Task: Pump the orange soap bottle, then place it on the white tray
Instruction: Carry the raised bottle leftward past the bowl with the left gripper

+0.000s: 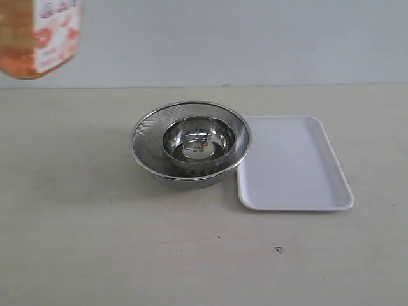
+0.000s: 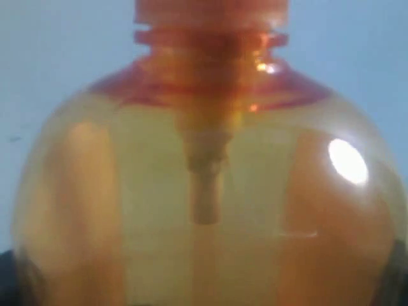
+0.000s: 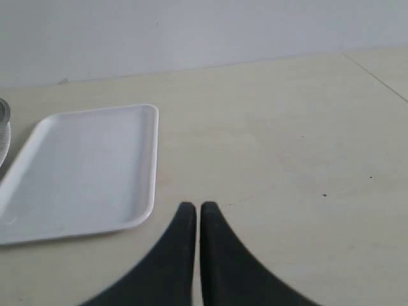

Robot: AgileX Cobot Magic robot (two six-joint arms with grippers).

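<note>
The orange soap bottle (image 1: 41,35) hangs in the air at the far left, above the table; only its lower body and label show, cut by the frame. In the left wrist view the translucent orange soap bottle (image 2: 204,191) fills the picture, with its orange collar above and the dip tube inside. My left gripper holds it; just dark slivers of its fingers (image 2: 7,280) show at the lower corners. The white tray (image 1: 293,166) lies flat and bare, right of centre. My right gripper (image 3: 192,207) is shut on nothing, low over the table beside the white tray (image 3: 83,166).
A round steel bowl sits inside a steel strainer (image 1: 191,143) at the table's centre, touching the tray's left edge. The strainer's rim (image 3: 3,127) shows in the right wrist view. Small dark specks (image 1: 278,249) mark the tabletop in front.
</note>
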